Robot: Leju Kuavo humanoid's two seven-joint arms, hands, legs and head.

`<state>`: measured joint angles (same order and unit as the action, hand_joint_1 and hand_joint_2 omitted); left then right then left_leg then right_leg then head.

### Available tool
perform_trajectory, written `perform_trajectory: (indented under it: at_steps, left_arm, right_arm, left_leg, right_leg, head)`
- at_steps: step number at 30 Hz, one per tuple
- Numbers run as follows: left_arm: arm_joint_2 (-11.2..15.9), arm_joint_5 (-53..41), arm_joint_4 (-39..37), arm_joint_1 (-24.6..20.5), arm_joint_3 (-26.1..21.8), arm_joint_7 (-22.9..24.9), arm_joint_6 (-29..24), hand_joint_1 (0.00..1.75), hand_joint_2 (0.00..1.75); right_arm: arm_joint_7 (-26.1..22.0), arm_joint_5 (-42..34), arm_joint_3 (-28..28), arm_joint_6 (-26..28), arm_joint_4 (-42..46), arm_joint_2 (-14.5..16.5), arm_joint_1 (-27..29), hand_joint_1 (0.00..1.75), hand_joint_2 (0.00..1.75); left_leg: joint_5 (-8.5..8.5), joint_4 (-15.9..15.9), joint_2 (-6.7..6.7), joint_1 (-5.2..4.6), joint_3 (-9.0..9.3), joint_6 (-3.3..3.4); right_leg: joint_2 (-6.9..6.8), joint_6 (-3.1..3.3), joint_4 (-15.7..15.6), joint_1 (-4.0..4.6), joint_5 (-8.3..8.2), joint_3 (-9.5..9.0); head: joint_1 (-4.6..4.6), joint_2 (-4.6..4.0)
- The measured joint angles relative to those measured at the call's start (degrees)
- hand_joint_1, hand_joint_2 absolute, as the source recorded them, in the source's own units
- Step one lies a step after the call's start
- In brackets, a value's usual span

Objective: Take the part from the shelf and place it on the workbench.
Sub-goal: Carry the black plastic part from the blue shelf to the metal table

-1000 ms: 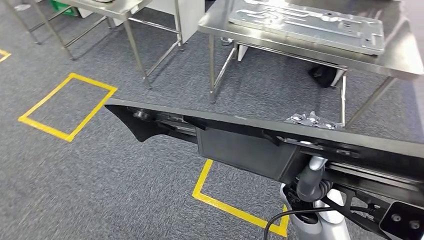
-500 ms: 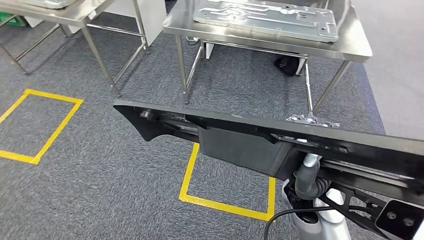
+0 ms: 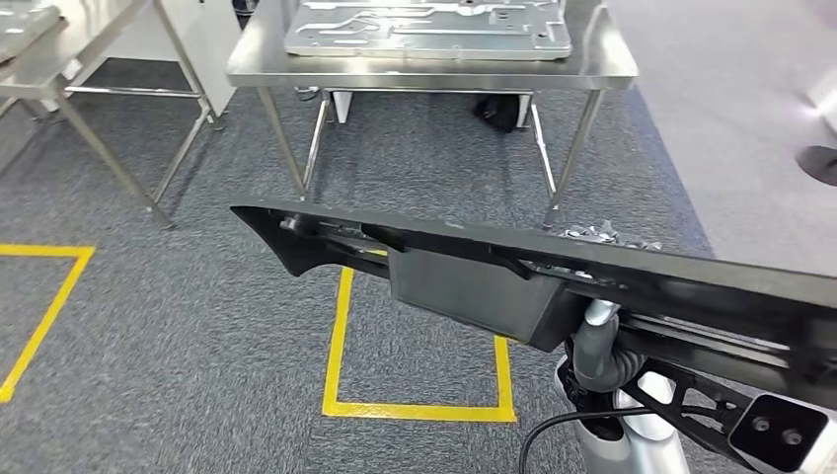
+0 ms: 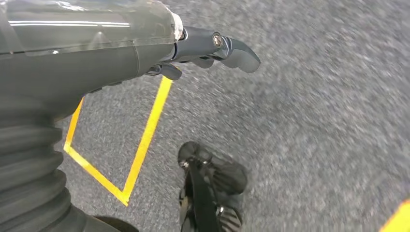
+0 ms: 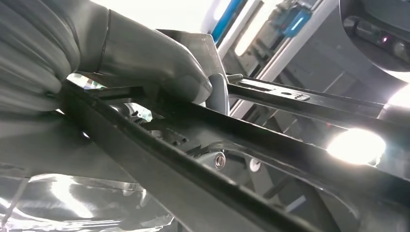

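My right hand (image 5: 159, 72) gripped the long black part (image 3: 474, 276), carried crosswise short of the workbench (image 3: 592, 74), which had swung squarely ahead; my left hand (image 4: 203, 48) hung empty, fingers apart.

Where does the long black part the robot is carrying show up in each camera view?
Head view: the black part runs across the middle, from centre-left to the right edge.
Left wrist view: not in it.
Right wrist view: the black part crosses the picture diagonally, under the right hand.
Shared landmark: the part itself, in the head and right wrist views.
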<state>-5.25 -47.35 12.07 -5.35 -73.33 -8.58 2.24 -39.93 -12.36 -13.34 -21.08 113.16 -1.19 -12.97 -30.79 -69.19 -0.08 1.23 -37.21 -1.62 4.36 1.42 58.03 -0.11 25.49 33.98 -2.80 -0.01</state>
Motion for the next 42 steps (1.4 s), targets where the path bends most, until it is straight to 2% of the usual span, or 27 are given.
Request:
perform_trajectory:
  at_steps: [2,3,4,6,8,10,12,13,14,16,18,20,23,24,26,27,28,29,30,32,33,34,36,38,39,40,42]
  left_arm:
    - [0.06,0.23,0.01,-0.02,-0.01,-0.14,0.10,0.00,1.75]
    - [0.09,0.38,0.01,-0.04,-0.03,-0.14,0.12,0.00,1.75]
    - [0.12,0.57,0.01,-0.10,-0.06,-0.12,0.13,0.00,1.75]
    - [0.09,0.91,0.01,-0.35,-0.15,-0.10,0.24,0.00,1.75]
    - [0.03,1.07,0.01,-0.48,-0.21,-0.13,0.39,0.00,1.75]
    - [0.02,1.08,0.00,-0.34,-0.25,-0.14,0.52,0.00,1.75]
    - [0.02,1.09,0.00,-0.06,-0.28,-0.14,0.70,0.00,1.75]
    - [0.02,1.10,0.00,0.02,-0.29,-0.15,0.80,0.00,1.75]
    - [0.02,1.13,0.00,0.03,-0.30,-0.17,0.90,0.00,1.75]
    - [0.01,1.21,0.00,-0.03,-0.31,-0.34,1.18,0.00,1.75]
    - [0.01,1.26,0.00,-0.07,-0.31,-0.60,1.44,0.00,1.75]
    - [0.02,1.26,0.00,-0.07,-0.32,-0.90,1.54,0.00,1.75]
    - [0.03,1.25,0.00,-0.19,-0.34,-1.23,1.63,0.00,1.75]
    - [0.01,1.23,0.00,-0.21,-0.34,-1.27,1.67,0.00,1.75]
    - [-0.02,1.21,0.00,-0.07,-0.34,-1.30,1.71,0.00,1.75]
    - [-0.01,1.20,0.00,0.04,-0.35,-1.32,1.70,0.00,1.75]
    - [0.01,1.21,0.00,0.15,-0.36,-1.34,1.69,0.00,1.75]
    - [0.02,1.21,0.00,0.21,-0.37,-1.36,1.68,0.00,1.75]
    - [0.02,1.21,0.00,0.24,-0.37,-1.39,1.67,0.00,1.75]
    - [0.08,1.21,0.00,0.30,-0.37,-1.47,1.67,0.00,1.75]
    - [0.13,1.20,0.00,0.31,-0.37,-1.51,1.67,0.00,1.75]
    - [0.18,1.20,0.00,0.33,-0.37,-1.54,1.66,0.00,1.75]
    - [0.21,1.19,0.00,0.30,-0.38,-1.60,1.60,0.00,1.75]
    - [0.21,1.19,0.00,0.28,-0.39,-1.69,1.56,0.00,1.75]
    - [0.20,1.18,0.00,0.24,-0.39,-1.74,1.56,0.00,1.75]
    - [0.20,1.16,0.00,0.23,-0.39,-1.79,1.56,0.00,1.75]
    - [0.20,1.12,0.00,0.25,-0.39,-1.86,1.56,0.00,1.75]
  right_arm:
    - [0.00,0.39,-0.07,0.65,-0.07,0.25,-0.07,1.75,1.75]
    - [0.01,0.65,-0.18,1.29,-0.15,0.38,-0.10,1.75,1.75]
    - [0.03,0.89,-0.33,2.06,-0.27,0.47,-0.11,1.75,1.75]
    - [0.07,1.09,-0.62,3.62,-0.54,0.55,-0.08,1.75,1.75]
    - [0.08,1.10,-0.75,4.50,-0.72,0.54,-0.25,1.75,1.75]
    - [0.07,1.02,-0.81,4.73,-0.91,0.54,-0.50,1.75,1.75]
    - [0.07,0.87,-0.84,4.73,-1.22,0.51,-0.55,1.75,1.75]
    - [0.07,0.80,-0.84,4.73,-1.39,0.49,-0.52,1.75,1.75]
    - [0.08,0.73,-0.84,4.73,-1.53,0.48,-0.52,1.75,1.75]
    - [0.08,0.66,-0.84,4.73,-1.69,0.47,-0.54,1.75,1.75]
    - [0.07,0.63,-0.84,4.73,-1.77,0.47,-0.61,1.75,1.75]
    - [0.06,0.61,-0.84,4.77,-1.87,0.47,-0.65,1.75,1.75]
    - [0.06,0.60,-0.86,4.79,-1.96,0.48,-0.67,1.75,1.75]
    - [0.05,0.59,-0.88,4.78,-1.98,0.48,-0.70,1.75,1.75]
    - [0.06,0.58,-0.98,4.79,-2.11,0.50,-0.74,1.75,1.75]
    - [0.07,0.56,-1.05,4.80,-2.23,0.51,-0.72,1.75,1.75]
    - [0.08,0.53,-1.13,4.83,-2.35,0.51,-0.71,1.75,1.75]
    - [0.08,0.49,-1.20,4.84,-2.44,0.51,-0.69,1.75,1.75]
    - [0.07,0.43,-1.26,4.86,-2.50,0.51,-0.70,1.75,1.75]
    - [0.07,0.26,-1.38,4.91,-2.55,0.51,-0.77,1.75,1.75]
    - [0.07,0.15,-1.46,4.96,-2.58,0.51,-0.82,1.75,1.75]
    - [0.07,0.06,-1.54,5.05,-2.62,0.50,-0.87,1.75,1.75]
    - [0.10,-0.03,-1.65,5.25,-2.66,0.50,-0.94,1.75,1.75]
    - [0.11,-0.04,-1.68,5.46,-2.64,0.49,-1.05,1.75,1.75]
    - [0.10,-0.04,-1.68,5.55,-2.62,0.49,-1.12,1.75,1.75]
    - [0.09,-0.04,-1.69,5.63,-2.62,0.49,-1.14,1.75,1.75]
    - [0.07,-0.03,-1.69,5.73,-2.65,0.47,-1.07,1.75,1.75]
  left_leg:
    - [3.56,7.43,-2.12,0.01,2.75,0.73]
    - [4.31,9.80,-3.02,-0.05,3.63,1.01]
    - [4.24,10.69,-3.53,-0.15,3.97,1.27]
    - [4.37,11.26,-3.08,-0.14,4.31,1.74]
    - [4.75,12.00,-2.50,0.15,4.79,2.39]
    - [4.87,12.36,-1.79,0.17,5.05,2.79]
    - [4.75,12.32,-0.97,0.09,5.06,2.90]
    - [4.66,12.28,-0.63,0.08,5.08,2.84]
    - [4.55,12.22,-0.37,0.10,5.13,2.72]
    - [4.21,12.04,-0.10,0.16,5.35,2.31]
    - [3.70,11.83,0.03,0.02,5.49,1.66]
    - [3.22,11.88,0.16,-0.09,5.66,0.87]
    - [2.11,10.65,0.34,0.13,5.81,-0.12]
    - [1.07,8.36,0.35,0.18,4.83,-0.28]
    - [-1.76,0.65,0.32,0.19,0.57,-0.39]
    - [-2.61,-2.94,0.32,0.18,-1.77,-0.42]
    - [-2.45,-4.97,0.31,0.15,-3.47,-0.39]
    - [-1.10,-4.79,0.31,0.10,-4.13,-0.26]
    - [1.30,-2.31,0.30,0.03,-3.63,-0.01]
    - [5.99,5.17,0.23,-0.32,-1.04,0.82]
    - [6.96,8.04,0.22,-0.55,0.18,1.22]
    - [7.02,9.66,0.21,-0.79,0.90,1.56]
    - [6.04,10.62,0.18,-0.93,1.71,2.15]
    - [5.57,11.44,0.07,-0.70,2.90,2.81]
    - [5.28,11.80,0.03,-0.58,3.65,3.08]
    - [4.88,12.05,0.03,-0.52,4.35,3.27]
    - [3.84,12.15,0.02,-0.50,5.62,3.40]
  right_leg:
    - [1.33,-0.28,0.22,0.06,0.21,-0.14]
    - [1.88,-0.54,0.31,0.00,0.26,-0.04]
    - [2.27,-0.88,0.33,-0.11,0.26,0.12]
    - [2.73,-1.68,0.22,-0.30,0.23,0.27]
    - [0.58,-2.37,1.69,-0.19,1.33,0.81]
    - [-2.57,-3.04,7.31,-0.32,4.44,3.49]
    - [-3.68,-3.69,14.18,-0.76,7.04,7.12]
    - [-3.84,-3.93,15.54,-0.97,6.96,7.93]
    - [-3.98,-4.09,14.64,-1.13,5.82,7.60]
    - [-4.36,-4.07,7.47,-1.32,2.07,4.04]
    - [-4.62,-3.44,1.35,-1.06,0.17,0.95]
    - [-4.52,-2.49,0.13,-0.59,0.46,0.34]
    - [-4.32,-1.09,-0.30,-0.69,0.90,-0.57]
    - [-4.31,-0.69,-0.47,-0.78,1.04,-1.05]
    - [-4.29,-0.12,-0.53,-0.59,1.61,-1.79]
    - [-4.20,0.02,-0.52,-0.43,1.95,-2.16]
    - [-4.06,0.08,-0.52,-0.29,2.35,-2.60]
    - [-3.90,0.06,-0.51,-0.18,2.80,-3.16]
    - [-3.78,-0.01,-0.51,-0.11,3.31,-3.87]
    - [-3.68,-0.32,-0.53,0.04,4.51,-5.25]
    - [-3.61,-0.59,-0.54,0.07,5.02,-5.68]
    - [-3.55,-0.91,-0.64,0.06,5.35,-5.96]
    - [-3.44,-1.71,-0.36,0.00,5.26,-6.23]
    - [-3.58,-2.41,2.09,-0.13,4.64,-5.32]
    - [-3.65,-2.69,4.68,-0.21,4.68,-3.79]
    - [-3.73,-2.95,7.98,-0.34,5.23,-1.50]
    - [-3.78,-3.34,14.16,-0.56,7.83,3.70]
  head:
    - [0.00,0.00]
    - [0.00,0.01]
    - [0.00,0.01]
    - [0.00,0.01]
    - [0.01,0.00]
    - [0.02,0.00]
    - [0.02,0.00]
    - [0.02,0.00]
    - [0.02,0.00]
    - [0.02,0.01]
    - [0.02,0.01]
    - [0.01,0.00]
    - [0.01,0.00]
    - [0.01,0.01]
    - [0.00,0.01]
    - [0.00,0.00]
    - [0.00,0.00]
    - [0.00,0.00]
    - [0.00,0.00]
    - [0.00,0.01]
    - [0.00,0.01]
    - [0.00,0.01]
    - [-0.01,0.00]
    - [0.00,-0.01]
    - [0.00,0.00]
    - [0.01,0.00]
    - [0.00,0.01]
